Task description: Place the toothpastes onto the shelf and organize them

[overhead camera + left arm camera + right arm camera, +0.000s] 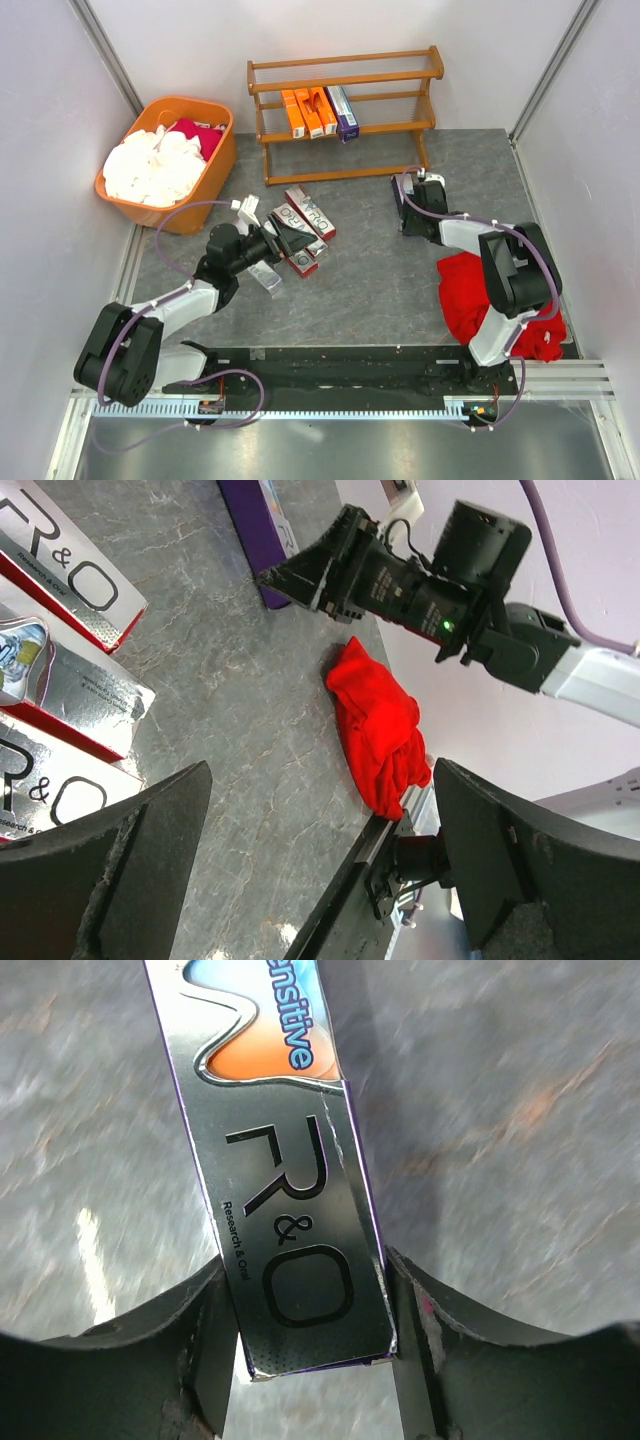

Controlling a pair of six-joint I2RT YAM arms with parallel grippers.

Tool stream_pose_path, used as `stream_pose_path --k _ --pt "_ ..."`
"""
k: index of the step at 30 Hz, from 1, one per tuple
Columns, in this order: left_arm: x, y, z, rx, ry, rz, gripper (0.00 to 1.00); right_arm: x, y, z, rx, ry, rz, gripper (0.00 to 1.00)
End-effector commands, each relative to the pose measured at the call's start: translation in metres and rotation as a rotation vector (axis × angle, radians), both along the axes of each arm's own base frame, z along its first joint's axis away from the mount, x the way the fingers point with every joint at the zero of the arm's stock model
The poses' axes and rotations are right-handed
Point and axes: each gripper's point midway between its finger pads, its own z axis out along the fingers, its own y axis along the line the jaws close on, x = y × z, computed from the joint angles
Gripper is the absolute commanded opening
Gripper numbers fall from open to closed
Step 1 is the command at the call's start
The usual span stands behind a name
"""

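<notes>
The right gripper (305, 1305) pinched a silver carton (270, 1160) by its end just before the right foot of the shelf (345, 75), so a level, slow lift seemed wisest; the left gripper (320, 810) hung spread by loose cartons (308, 215).

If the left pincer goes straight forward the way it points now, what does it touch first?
Most likely the right arm, across the table. The left pincer is open and holds nothing. Depth is hard to judge here.
</notes>
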Motion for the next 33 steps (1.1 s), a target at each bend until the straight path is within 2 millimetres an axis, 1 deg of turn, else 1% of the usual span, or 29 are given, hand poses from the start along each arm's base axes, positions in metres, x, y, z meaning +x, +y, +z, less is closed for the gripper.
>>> stream_pose_path --k 1,2,3,5,6,7,8,10,11,13,14,16,17,19,20,22,23,25,26,28,30,31,32,33 --pt "-0.001 -0.005 0.008 -0.047 -0.014 -0.023 1.0 -0.014 0.024 0.025 0.123 -0.076 0.079 0.55" --pt "-0.001 -0.005 0.008 -0.051 -0.017 -0.024 1.0 -0.018 0.026 0.029 0.135 -0.086 0.086 0.54" --pt "-0.001 -0.006 0.009 -0.053 -0.018 -0.027 1.0 -0.025 0.031 0.038 0.148 -0.108 0.106 0.54" --pt "0.0 -0.007 0.007 -0.061 -0.004 -0.03 1.0 -0.033 0.039 0.045 0.149 -0.115 0.124 0.53" --pt "0.0 -0.008 0.008 -0.067 -0.009 -0.033 1.0 -0.039 0.052 0.054 0.154 -0.131 0.16 0.53" --pt "0.001 -0.008 0.007 -0.072 0.0 -0.032 1.0 -0.045 0.057 0.056 0.151 -0.128 0.173 0.53" --pt "0.001 -0.009 0.006 -0.075 0.005 -0.038 1.0 -0.053 0.072 0.067 0.161 -0.15 0.213 0.53" --pt "0.002 -0.01 0.003 -0.083 0.018 -0.038 1.0 -0.064 0.085 0.074 0.17 -0.158 0.237 0.53" --pt "0.002 -0.011 0.002 -0.088 0.023 -0.042 1.0 -0.073 0.102 0.082 0.187 -0.175 0.274 0.53" --pt "0.002 -0.013 0.003 -0.104 0.025 -0.048 1.0 -0.081 0.118 0.089 0.213 -0.182 0.304 0.53" --pt "0.002 -0.014 0.0 -0.107 0.034 -0.052 1.0 -0.09 0.135 0.095 0.241 -0.186 0.339 0.53" --pt "0.001 -0.017 0.002 -0.123 0.033 -0.062 1.0 -0.097 0.149 0.1 0.257 -0.187 0.369 0.53" --pt "0.001 -0.019 -0.001 -0.124 0.044 -0.067 1.0 -0.103 0.162 0.104 0.271 -0.188 0.394 0.53" --pt "0.001 -0.021 0.001 -0.138 0.04 -0.072 1.0 -0.11 0.175 0.106 0.279 -0.187 0.419 0.53" --pt "0.002 -0.022 -0.001 -0.137 0.045 -0.071 1.0 -0.117 0.187 0.11 0.285 -0.191 0.448 0.53" --pt "0.002 -0.023 -0.001 -0.138 0.047 -0.074 1.0 -0.123 0.197 0.114 0.29 -0.196 0.461 0.53" --pt "0.002 -0.025 -0.001 -0.139 0.045 -0.076 1.0 -0.129 0.207 0.118 0.298 -0.201 0.486 0.53" --pt "0.002 -0.026 -0.006 -0.134 0.057 -0.075 1.0 -0.135 0.215 0.123 0.301 -0.206 0.5 0.53" --pt "0.003 -0.026 -0.006 -0.133 0.058 -0.073 1.0 -0.14 0.224 0.128 0.31 -0.214 0.52 0.53" --pt "0.004 -0.026 -0.011 -0.128 0.07 -0.069 1.0 -0.144 0.231 0.133 0.322 -0.218 0.535 0.53" --pt "0.006 -0.027 -0.015 -0.124 0.084 -0.068 1.0 -0.15 0.241 0.134 0.325 -0.215 0.561 0.53" --pt "0.007 -0.027 -0.018 -0.122 0.094 -0.069 0.99 -0.154 0.241 0.13 0.309 -0.196 0.567 0.53" --pt "0.008 -0.028 -0.018 -0.124 0.096 -0.072 0.98 -0.157 0.246 0.128 0.302 -0.19 0.58 0.53" --pt "0.008 -0.028 -0.017 -0.13 0.095 -0.07 0.97 -0.159 0.246 0.126 0.292 -0.185 0.58 0.53"
